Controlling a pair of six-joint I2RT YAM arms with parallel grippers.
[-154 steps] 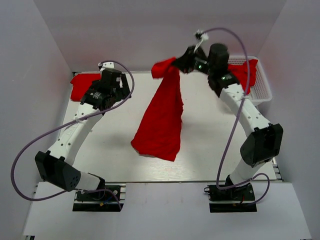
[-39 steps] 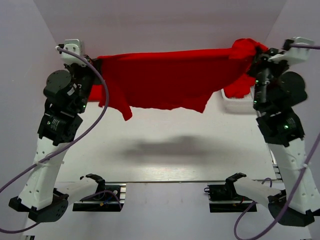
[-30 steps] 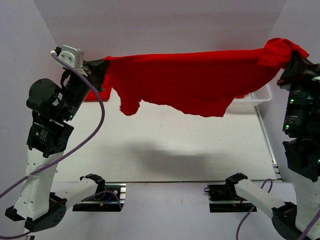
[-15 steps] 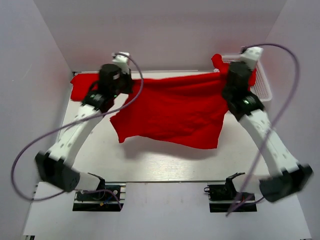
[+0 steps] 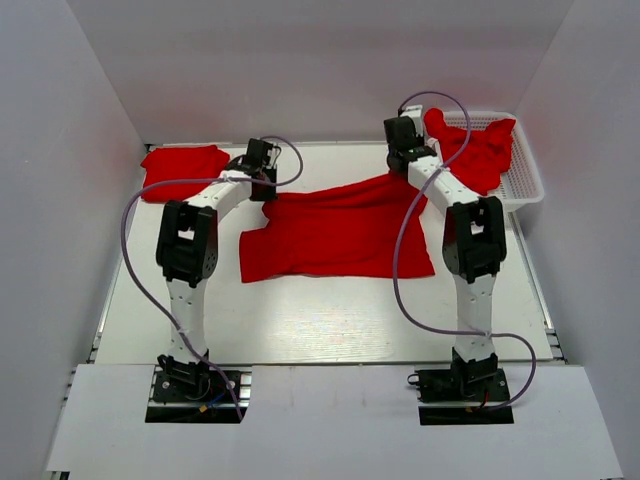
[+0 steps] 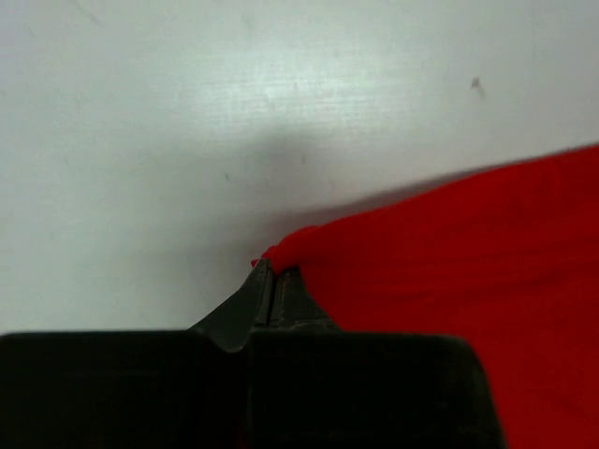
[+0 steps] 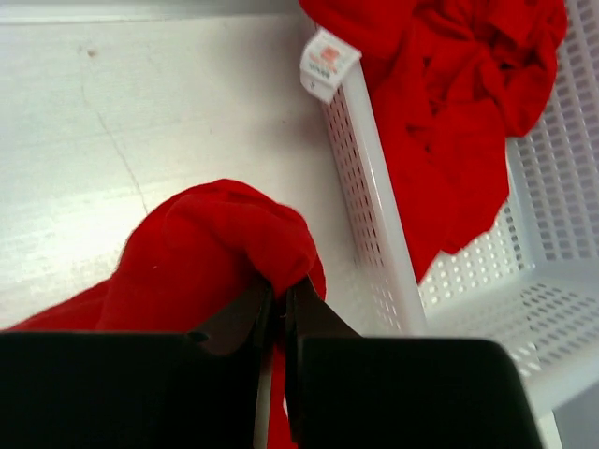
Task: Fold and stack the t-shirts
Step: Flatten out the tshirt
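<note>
You have one soft bright red short-sleeved t-shirt (image 5: 340,235) spread out over the white table (image 5: 300,320), its far edge held up, not yet folded. Your left gripper (image 6: 272,281) is pinched tight on its far left corner. Your right gripper (image 7: 279,296) is clamped on the bunched far right corner, just beside the white plastic mesh basket (image 5: 527,185). One red shirt (image 5: 183,168) that looks folded lies at the far left. Crumpled red shirts (image 5: 480,150) wait in the basket, so most of the folding is left to do.

White table (image 5: 320,315): spread t-shirt (image 5: 340,235) centre, second t-shirt (image 5: 183,166) far-left, basket (image 5: 530,190) far-right
</note>
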